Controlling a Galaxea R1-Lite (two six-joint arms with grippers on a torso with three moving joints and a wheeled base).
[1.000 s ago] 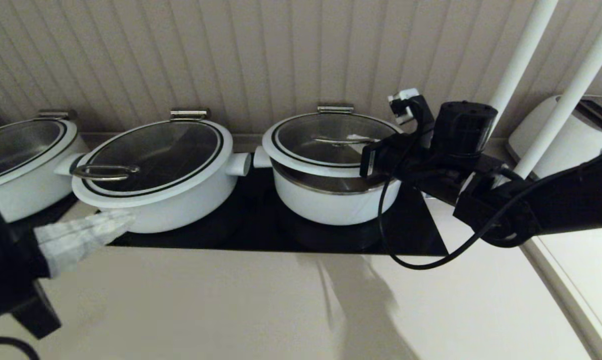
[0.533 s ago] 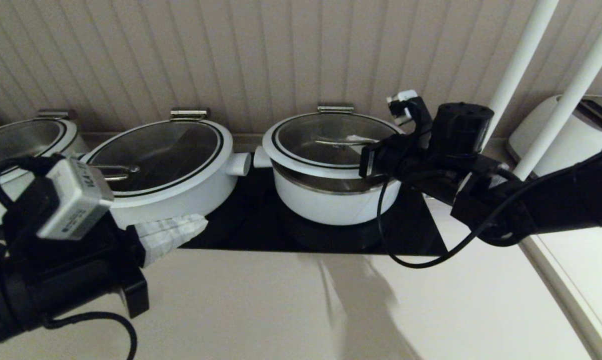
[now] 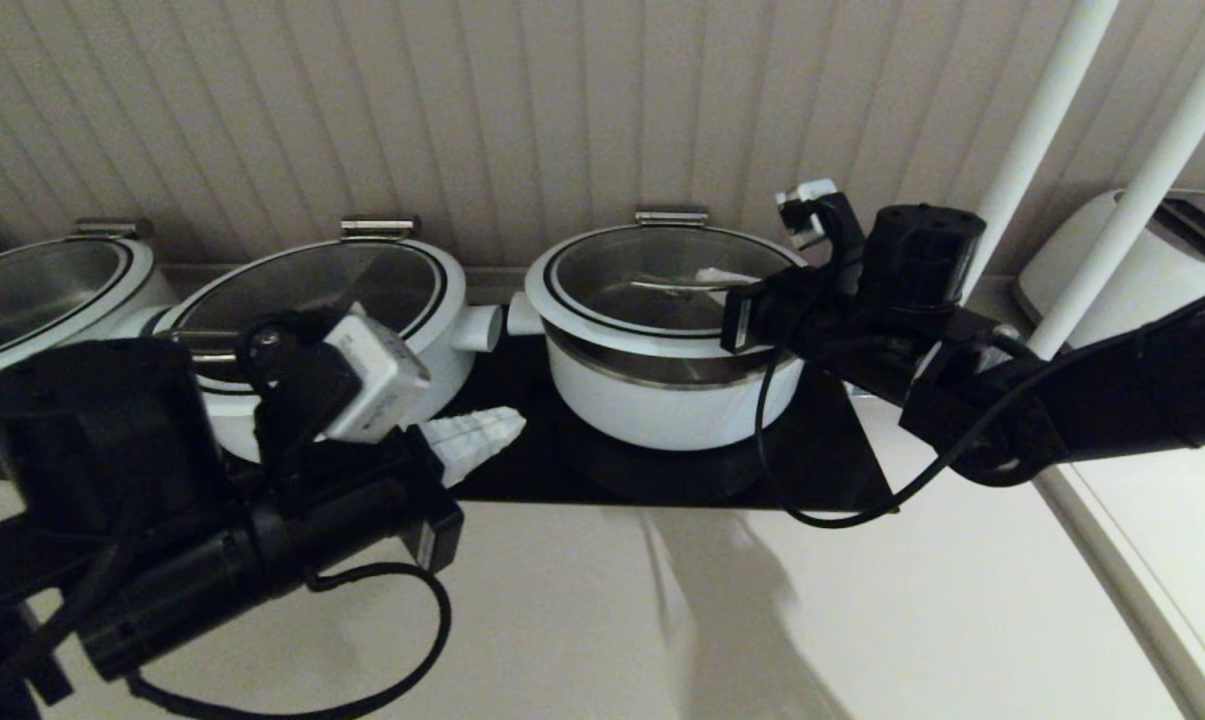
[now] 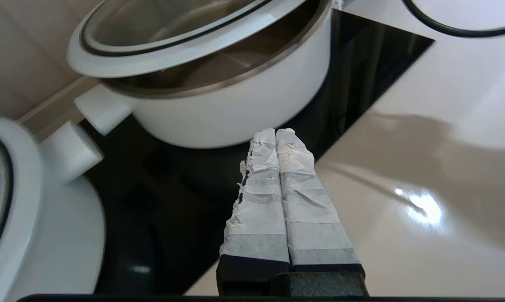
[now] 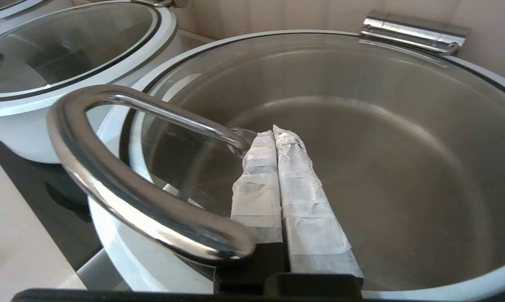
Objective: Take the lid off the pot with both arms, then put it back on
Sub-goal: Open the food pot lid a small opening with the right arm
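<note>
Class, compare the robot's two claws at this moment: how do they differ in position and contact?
The right claw sits over the lid, tucked inside its loop handle; the left claw hangs in front of the pot, touching nothing. Shared: both are taped white, with fingers pressed together.

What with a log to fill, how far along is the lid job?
Done: the lid is tipped up in front, gap showing above the pot. In hand: the right gripper, shut, sits inside the loop handle; the left gripper, shut, is short of the pot. Left: full lift, then replacing.
</note>
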